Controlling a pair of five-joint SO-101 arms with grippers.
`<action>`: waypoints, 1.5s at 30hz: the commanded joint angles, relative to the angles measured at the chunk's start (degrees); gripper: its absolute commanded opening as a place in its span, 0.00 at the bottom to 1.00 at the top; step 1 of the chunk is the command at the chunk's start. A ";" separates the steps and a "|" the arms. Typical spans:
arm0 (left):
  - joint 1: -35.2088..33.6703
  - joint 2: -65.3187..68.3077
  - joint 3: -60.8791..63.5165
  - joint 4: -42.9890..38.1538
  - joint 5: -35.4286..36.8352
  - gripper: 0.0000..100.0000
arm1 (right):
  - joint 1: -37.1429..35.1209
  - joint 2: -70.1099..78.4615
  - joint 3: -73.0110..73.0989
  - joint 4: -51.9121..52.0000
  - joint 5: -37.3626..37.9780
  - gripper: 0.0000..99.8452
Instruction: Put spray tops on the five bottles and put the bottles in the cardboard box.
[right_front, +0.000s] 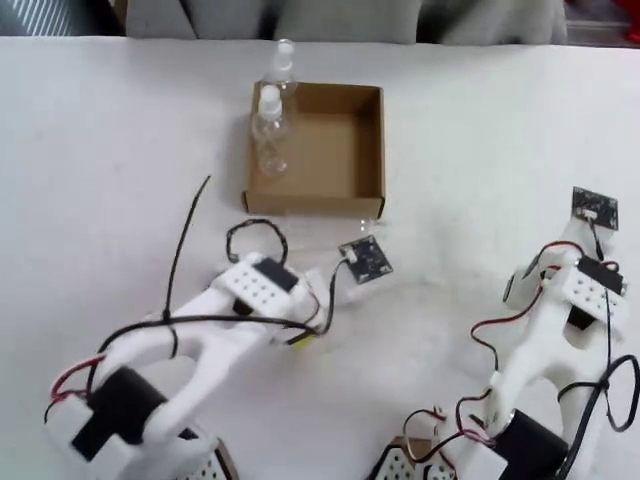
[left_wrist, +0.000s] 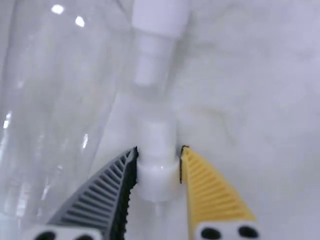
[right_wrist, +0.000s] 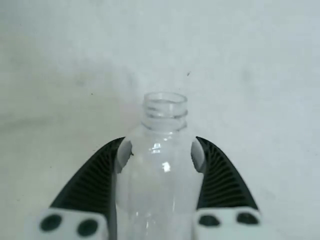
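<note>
Left claw pinches a white spray top, with a clear bottle just beside it. My right claw clamps an uncapped bottle below its neck. The left arm stretches low toward the cardboard box; a capped bottle stands inside by the box's left wall. The right arm sits well apart on the white table.

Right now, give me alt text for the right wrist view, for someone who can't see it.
The right gripper clasps a clear plastic bottle between its two dark ribbed fingers, the bottle's threaded neck open and uncapped. Behind it lies the white table.
</note>
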 joint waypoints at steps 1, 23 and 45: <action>0.22 -9.45 4.57 -3.69 0.00 0.08 | -0.48 -6.64 -4.22 4.09 0.09 0.02; -1.80 -19.82 5.10 0.62 3.69 0.07 | -9.54 -32.31 3.43 -33.98 -6.07 0.02; -13.23 -53.58 -7.91 -4.57 21.36 0.07 | -16.75 -50.77 41.85 -83.30 -17.41 0.02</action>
